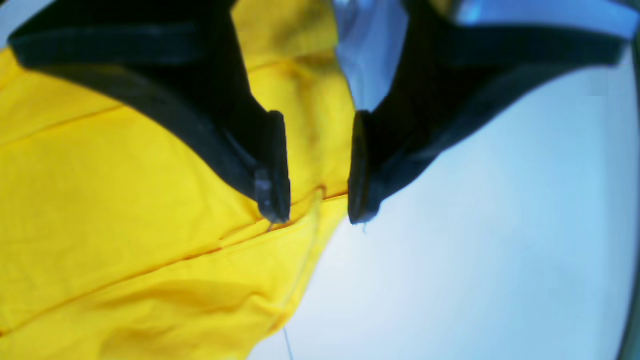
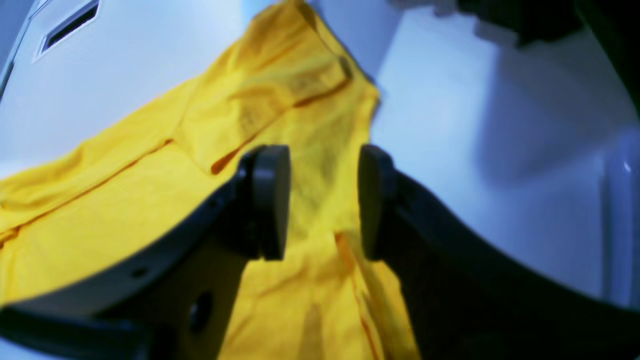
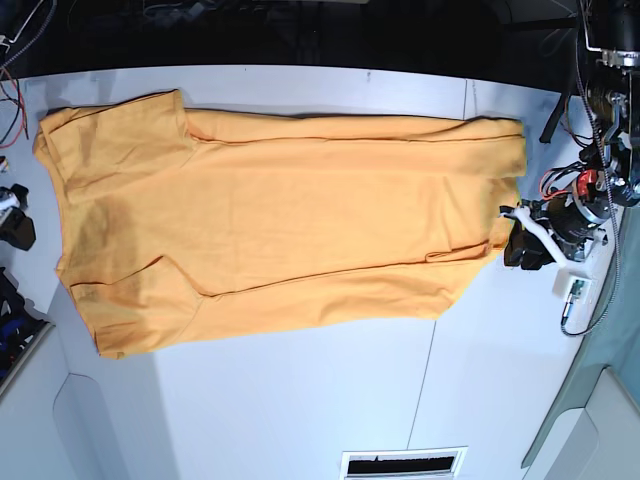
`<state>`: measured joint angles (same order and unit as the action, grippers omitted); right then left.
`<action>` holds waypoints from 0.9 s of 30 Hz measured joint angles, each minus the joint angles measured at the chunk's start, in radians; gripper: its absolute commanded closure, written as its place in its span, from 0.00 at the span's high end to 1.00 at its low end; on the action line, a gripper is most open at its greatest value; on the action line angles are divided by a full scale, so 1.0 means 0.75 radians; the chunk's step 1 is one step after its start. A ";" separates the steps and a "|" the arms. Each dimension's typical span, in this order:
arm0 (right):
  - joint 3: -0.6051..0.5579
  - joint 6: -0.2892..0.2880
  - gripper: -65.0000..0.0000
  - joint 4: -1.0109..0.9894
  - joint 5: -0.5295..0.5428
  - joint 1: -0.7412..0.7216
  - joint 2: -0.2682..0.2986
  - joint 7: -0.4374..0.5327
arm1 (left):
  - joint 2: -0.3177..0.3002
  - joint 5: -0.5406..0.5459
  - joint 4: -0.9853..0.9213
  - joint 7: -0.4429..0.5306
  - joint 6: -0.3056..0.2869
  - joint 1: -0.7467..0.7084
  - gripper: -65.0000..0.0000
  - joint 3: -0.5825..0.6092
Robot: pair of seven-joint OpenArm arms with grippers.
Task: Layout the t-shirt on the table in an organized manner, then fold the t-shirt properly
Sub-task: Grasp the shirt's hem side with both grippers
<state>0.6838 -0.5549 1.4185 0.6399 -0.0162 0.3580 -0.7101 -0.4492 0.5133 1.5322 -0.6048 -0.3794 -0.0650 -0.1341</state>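
Observation:
The orange-yellow t-shirt (image 3: 290, 225) lies spread flat across the white table (image 3: 300, 400), with its sleeves at the left of the base view and its hem at the right. A small flap is folded over near the hem's lower corner (image 3: 465, 252). My left gripper (image 3: 522, 248) stands open at that hem edge. In the left wrist view, the left gripper (image 1: 317, 217) has one fingertip over the t-shirt (image 1: 125, 200) and the other over bare table (image 1: 475, 250). My right gripper (image 2: 324, 200) is open above the t-shirt (image 2: 310, 125), and cloth shows through the gap between its pads.
A vent slot (image 3: 400, 465) sits in the table near the front edge. Cables and arm hardware (image 3: 590, 190) crowd the right edge, and red wires (image 3: 10, 100) hang at the far left. Thin seam lines (image 3: 430, 400) cross the tabletop.

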 measured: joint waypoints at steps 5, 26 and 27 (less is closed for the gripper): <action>-0.128 0.010 0.36 -0.171 -0.112 -0.129 -0.001 0.070 | 0.004 -0.099 -0.201 0.058 -0.002 0.172 0.36 0.207; -0.178 0.017 0.36 -0.588 -0.216 -0.357 -0.024 0.272 | 0.001 -0.220 -0.423 0.090 0.002 0.269 0.00 0.301; -0.178 0.018 0.36 -0.608 -0.242 -0.364 -0.023 0.294 | 0.000 -0.220 -0.423 0.090 0.002 0.269 0.00 0.301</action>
<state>0.5503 -0.5411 0.9627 0.4587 -0.2893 0.3408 -0.4892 -0.4492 0.3485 1.2152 -0.5377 -0.3782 0.1368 0.0917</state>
